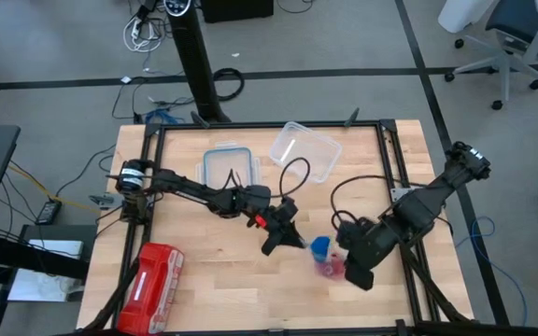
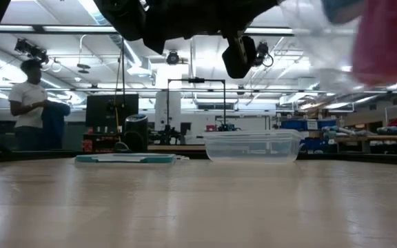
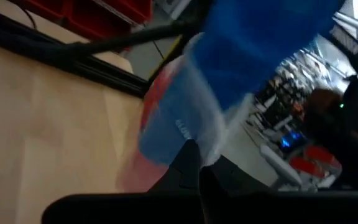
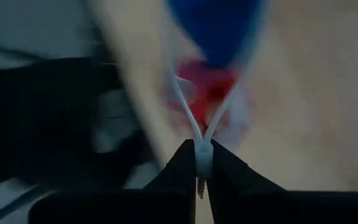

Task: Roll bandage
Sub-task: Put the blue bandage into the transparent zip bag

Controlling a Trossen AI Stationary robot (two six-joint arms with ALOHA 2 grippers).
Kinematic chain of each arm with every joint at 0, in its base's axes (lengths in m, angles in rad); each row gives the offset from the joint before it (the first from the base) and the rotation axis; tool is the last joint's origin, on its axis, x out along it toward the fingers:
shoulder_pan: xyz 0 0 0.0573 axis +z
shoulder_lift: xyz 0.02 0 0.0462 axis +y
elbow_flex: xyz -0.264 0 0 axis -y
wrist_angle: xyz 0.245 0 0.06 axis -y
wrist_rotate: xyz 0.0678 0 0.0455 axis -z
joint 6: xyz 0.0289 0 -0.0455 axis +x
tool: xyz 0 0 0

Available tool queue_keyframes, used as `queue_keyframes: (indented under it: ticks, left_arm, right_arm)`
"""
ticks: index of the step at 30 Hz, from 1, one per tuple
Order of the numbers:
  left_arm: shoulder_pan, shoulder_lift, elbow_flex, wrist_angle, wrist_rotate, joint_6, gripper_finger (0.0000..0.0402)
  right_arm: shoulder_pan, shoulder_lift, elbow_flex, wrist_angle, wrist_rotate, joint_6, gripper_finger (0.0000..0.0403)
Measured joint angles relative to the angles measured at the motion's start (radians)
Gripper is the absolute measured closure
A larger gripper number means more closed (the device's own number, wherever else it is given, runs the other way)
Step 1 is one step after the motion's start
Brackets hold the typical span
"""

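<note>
Two grippers pinch clear bag (image 1: 323, 259) | bandage (image 1: 319, 246) inside | writing unreadable

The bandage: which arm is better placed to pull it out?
Both pinch the clear bag. Probably left: the bandage sits just past its fingers; red rolls lie between it and the right fingers.

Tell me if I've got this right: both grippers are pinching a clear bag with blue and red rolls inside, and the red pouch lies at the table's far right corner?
Nearly. The red pouch lies at the table's near left corner, as the high view shows. The rest holds: the left gripper and right gripper both pinch the clear bag with the blue bandage and red rolls inside.
</note>
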Motion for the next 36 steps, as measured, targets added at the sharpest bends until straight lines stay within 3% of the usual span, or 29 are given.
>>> queue_keyframes:
  ticks: [4,6,9,11,12,14,16,18,20,22,26,28,30,32,33,36]
  left_arm:
    - [-0.005,0.0,0.0,-0.026,-0.031,0.051,0.0401]
    - [-0.004,0.002,-0.001,-0.026,-0.017,0.051,0.0401]
    - [0.009,0.001,-0.001,-0.042,0.001,0.054,0.0401]
    - [0.014,0.002,-0.001,-0.051,0.022,0.038,0.0401]
    - [0.017,0.002,-0.002,-0.05,0.024,0.039,0.0401]
    - [0.024,0.001,-0.001,-0.05,0.021,0.043,0.0401]
    - [0.025,0.002,-0.001,-0.051,0.018,0.04,0.0401]
    - [0.029,0.002,-0.001,-0.05,0.02,0.047,0.0401]
    - [0.034,0.002,-0.001,-0.048,0.014,0.068,0.0401]
    - [0.044,0.002,-0.001,-0.053,0.013,0.071,0.0401]
    - [0.068,0.002,-0.001,-0.08,-0.008,0.139,0.0401]
    - [0.071,0.002,-0.001,-0.082,-0.008,0.143,0.0401]
    - [0.074,0.001,-0.001,-0.096,-0.009,0.187,0.0401]
    - [0.082,0.002,0.0,-0.107,-0.029,0.242,0.0401]
    - [0.084,0.001,0.0,-0.112,-0.038,0.245,0.0401]
    - [0.096,0.001,0.0,-0.116,-0.023,0.223,0.0401]
  right_arm:
    - [-0.027,0.01,-0.007,-0.063,0.021,-0.033,0.0385]
    - [-0.03,0.016,-0.002,0.034,-0.051,-0.102,0.0385]
    - [-0.042,0.018,-0.01,-0.099,0.032,-0.051,0.0385]
    - [-0.04,0.021,-0.003,0.011,-0.023,-0.117,0.0385]
    - [-0.038,0.023,-0.001,0.015,0.007,-0.131,0.0385]
    - [-0.052,0.021,-0.009,-0.161,0.063,-0.032,0.0385]
    - [-0.061,0.024,-0.009,-0.116,-0.026,-0.063,0.0385]
    - [-0.066,0.028,-0.006,-0.09,0.001,-0.1,0.0385]
    - [-0.086,0.026,-0.008,-0.192,0.022,-0.054,0.0385]
    - [-0.101,0.025,-0.007,-0.174,-0.057,-0.08,0.0385]
    - [-0.133,0.018,-0.007,-0.187,-0.038,-0.079,0.0385]
    - [-0.147,0.018,-0.006,-0.101,-0.144,-0.149,0.0384]
    - [-0.148,0.029,-0.003,-0.05,-0.147,-0.189,0.0384]
    - [-0.169,0.03,-0.008,-0.176,-0.116,-0.142,0.0385]
    - [-0.18,0.028,-0.008,-0.193,-0.154,-0.136,0.0385]
    - [-0.181,0.039,-0.005,-0.135,-0.17,-0.179,0.0385]
